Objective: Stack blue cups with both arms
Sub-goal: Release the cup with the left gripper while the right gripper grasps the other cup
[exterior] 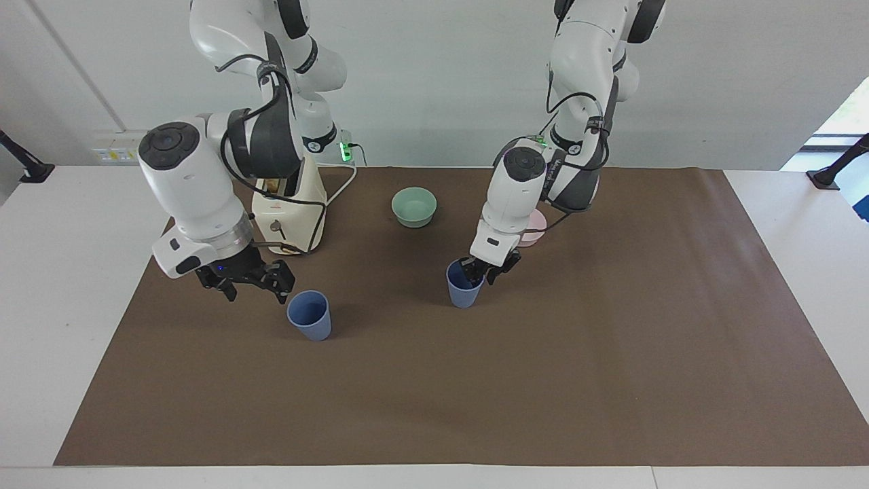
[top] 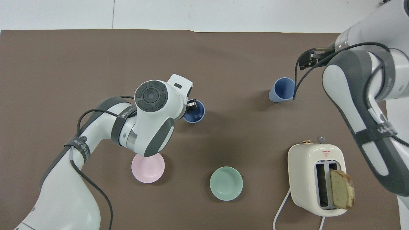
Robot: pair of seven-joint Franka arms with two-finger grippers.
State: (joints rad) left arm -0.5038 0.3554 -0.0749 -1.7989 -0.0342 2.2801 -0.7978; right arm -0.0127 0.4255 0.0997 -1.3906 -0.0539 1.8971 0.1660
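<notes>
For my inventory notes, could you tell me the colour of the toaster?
The toaster is cream-white; the overhead view shows it best.

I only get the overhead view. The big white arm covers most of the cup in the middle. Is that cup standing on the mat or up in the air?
Observer: From the facing view, that blue cup stands upright on the brown mat, and the left tool is at its rim.
Operator: Is the right tool grabbing the other cup?
Observer: No. The right tool is open and hovers above and to the side of the other blue cup, toward the right arm's end of the table, not around it.
</notes>
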